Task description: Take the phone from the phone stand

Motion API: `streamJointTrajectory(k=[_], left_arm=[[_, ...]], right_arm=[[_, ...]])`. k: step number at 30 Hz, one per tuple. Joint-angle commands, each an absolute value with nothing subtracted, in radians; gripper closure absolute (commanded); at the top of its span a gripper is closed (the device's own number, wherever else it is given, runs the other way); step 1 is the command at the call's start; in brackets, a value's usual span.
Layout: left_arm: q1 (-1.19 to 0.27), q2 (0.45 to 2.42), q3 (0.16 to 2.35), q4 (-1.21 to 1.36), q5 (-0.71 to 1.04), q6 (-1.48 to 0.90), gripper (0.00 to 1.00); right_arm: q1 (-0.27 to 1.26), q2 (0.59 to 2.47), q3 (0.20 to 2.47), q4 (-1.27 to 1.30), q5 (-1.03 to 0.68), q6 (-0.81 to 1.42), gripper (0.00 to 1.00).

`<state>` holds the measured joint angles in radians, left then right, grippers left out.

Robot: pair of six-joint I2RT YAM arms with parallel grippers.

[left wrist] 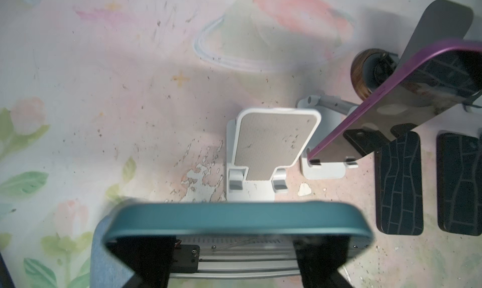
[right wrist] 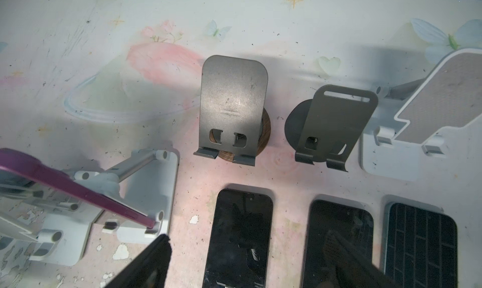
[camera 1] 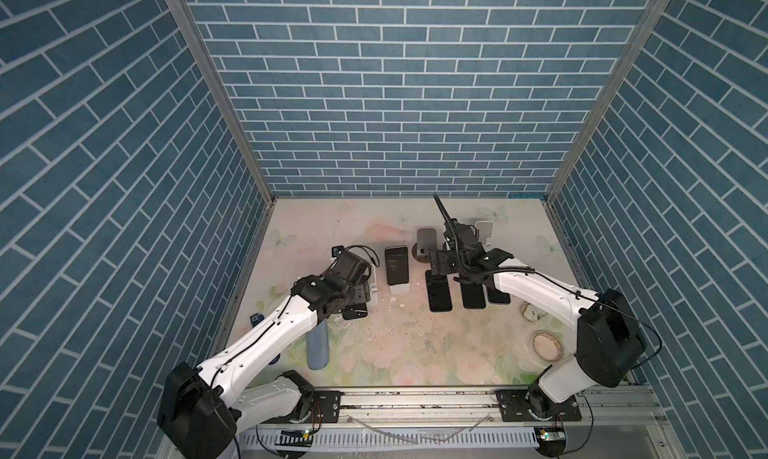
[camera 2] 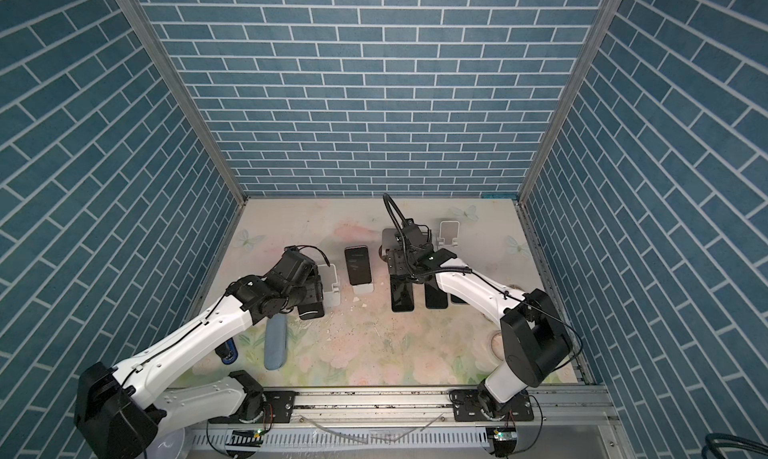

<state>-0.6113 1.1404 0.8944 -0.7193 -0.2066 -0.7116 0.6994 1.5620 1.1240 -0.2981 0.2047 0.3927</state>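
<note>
The left gripper (left wrist: 234, 258) has its fingers (left wrist: 146, 260) clamped on a teal phone (left wrist: 234, 221), held just off the empty white stand (left wrist: 271, 143) over the desk (camera 1: 374, 353). One purple phone (camera 1: 396, 264) is on its stand (camera 1: 400, 288) just right of that. It leans back, long axis running away from the robot. The right gripper (right wrist: 260, 268), fingers apart and empty, hangs over three flat phones (camera 1: 439, 295); the right arm is clearly the nearer one to them.
</note>
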Motion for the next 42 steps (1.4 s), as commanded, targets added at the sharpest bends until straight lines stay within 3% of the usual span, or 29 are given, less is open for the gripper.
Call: streamJointTrajectory(k=[1, 42], left_arm=[[-0.625, 1.125, 0.871, -0.742, -0.178, -0.784, 0.55], [-0.787, 1.47, 0.775, -0.657, -0.08, -0.921, 0.55]], right_arm=[[0.697, 1.524, 1.088, -0.292, 0.213, 0.394, 0.07], [0.696, 1.473, 0.982, -0.23, 0.238, 0.38, 0.07]])
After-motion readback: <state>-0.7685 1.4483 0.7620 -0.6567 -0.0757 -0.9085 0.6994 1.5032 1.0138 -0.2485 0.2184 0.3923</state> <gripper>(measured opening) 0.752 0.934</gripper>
